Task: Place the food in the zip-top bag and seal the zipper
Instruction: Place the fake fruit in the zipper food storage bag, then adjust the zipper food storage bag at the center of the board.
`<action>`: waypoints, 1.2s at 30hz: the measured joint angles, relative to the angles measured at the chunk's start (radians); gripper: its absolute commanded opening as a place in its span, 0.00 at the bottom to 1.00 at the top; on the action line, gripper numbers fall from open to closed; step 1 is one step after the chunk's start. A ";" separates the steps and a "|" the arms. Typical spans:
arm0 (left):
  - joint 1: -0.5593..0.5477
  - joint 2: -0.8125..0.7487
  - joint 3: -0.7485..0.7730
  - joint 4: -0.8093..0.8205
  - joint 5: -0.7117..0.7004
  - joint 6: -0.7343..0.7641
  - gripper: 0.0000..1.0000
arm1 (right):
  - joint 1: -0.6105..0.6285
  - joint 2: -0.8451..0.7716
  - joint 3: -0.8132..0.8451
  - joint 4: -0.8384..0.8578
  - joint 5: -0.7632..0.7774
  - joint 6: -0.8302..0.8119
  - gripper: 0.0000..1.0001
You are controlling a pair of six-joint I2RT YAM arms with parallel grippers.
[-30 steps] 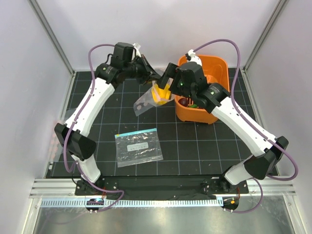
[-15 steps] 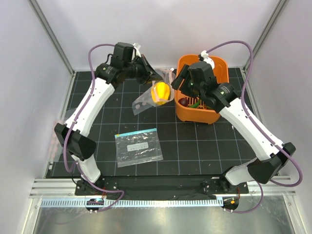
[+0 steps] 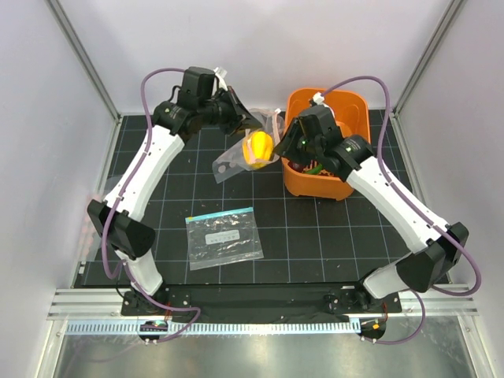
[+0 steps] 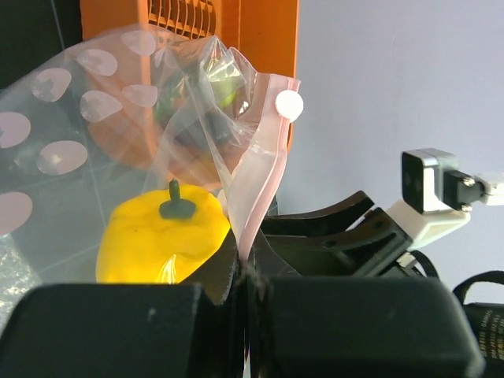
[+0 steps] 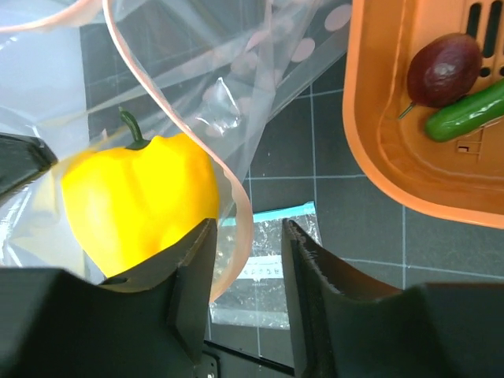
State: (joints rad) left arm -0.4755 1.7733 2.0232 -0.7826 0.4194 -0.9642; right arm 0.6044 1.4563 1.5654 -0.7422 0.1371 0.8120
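Note:
The zip-top bag (image 3: 230, 163) hangs above the mat with the yellow pepper (image 3: 258, 147) inside it. My left gripper (image 4: 246, 272) is shut on the pink zipper (image 4: 264, 165) at one side of the bag's mouth. My right gripper (image 5: 250, 260) is at the other side. Its jaws stand apart, and the pink zipper (image 5: 240, 228) curves between them, close to the left finger. The pepper (image 5: 142, 197) bulges just beside that finger. In the orange basket (image 5: 378, 150) lie a dark maroon piece (image 5: 443, 69) and a small green cucumber (image 5: 465, 114).
A second clear bag with a teal strip and white label (image 3: 224, 237) lies flat on the black grid mat nearer the arm bases. The orange basket (image 3: 354, 102) stands at the back right, right next to the right wrist. White walls enclose the mat on three sides.
The right gripper came down at the bag's mouth, and its jaws narrowed. The pepper sits about where it was in the bag. The left arm has held still.

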 measured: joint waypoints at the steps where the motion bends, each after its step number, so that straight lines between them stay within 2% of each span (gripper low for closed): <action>1: 0.000 0.000 0.002 0.000 0.000 0.001 0.00 | 0.000 0.008 0.000 0.002 -0.011 0.000 0.39; 2: 0.000 0.000 0.004 0.000 0.000 0.002 0.00 | 0.000 0.013 0.000 0.002 -0.018 0.002 0.36; 7: 0.000 0.000 0.008 0.000 -0.001 0.004 0.00 | 0.000 0.043 0.000 0.002 -0.057 0.003 0.01; 12: 0.008 0.000 0.010 -0.029 -0.014 0.034 0.00 | -0.003 0.074 0.068 -0.061 -0.029 -0.015 0.01; 16: 0.027 0.002 0.064 -0.137 -0.066 0.116 0.00 | -0.003 0.179 0.317 -0.209 0.058 -0.077 0.01; 19: 0.039 0.033 0.209 -0.272 -0.151 0.210 0.00 | -0.004 0.235 0.462 -0.277 0.121 -0.121 0.01; 21: 0.041 0.040 0.269 -0.329 -0.224 0.266 0.01 | -0.004 0.237 0.475 -0.304 0.141 -0.134 0.01; 24: 0.037 0.026 0.280 -0.407 -0.335 0.323 0.00 | 0.000 0.238 0.468 -0.319 0.133 -0.137 0.01; 32: 0.026 0.026 0.286 -0.529 -0.570 0.411 0.00 | 0.009 0.259 0.426 -0.241 -0.002 -0.136 0.01; 34: 0.025 0.026 0.303 -0.536 -0.615 0.425 0.00 | 0.003 0.280 0.425 -0.219 -0.048 -0.134 0.06; 35: 0.024 0.026 0.310 -0.536 -0.634 0.430 0.01 | 0.000 0.292 0.423 -0.206 -0.071 -0.133 0.32; 36: 0.022 0.024 0.313 -0.535 -0.646 0.434 0.01 | -0.006 0.303 0.417 -0.193 -0.092 -0.133 0.47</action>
State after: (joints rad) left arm -0.4534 1.7977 2.3363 -1.3178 -0.2264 -0.5304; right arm 0.5980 1.7588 1.9827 -0.9356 0.0452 0.6792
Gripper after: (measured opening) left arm 0.011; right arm 0.222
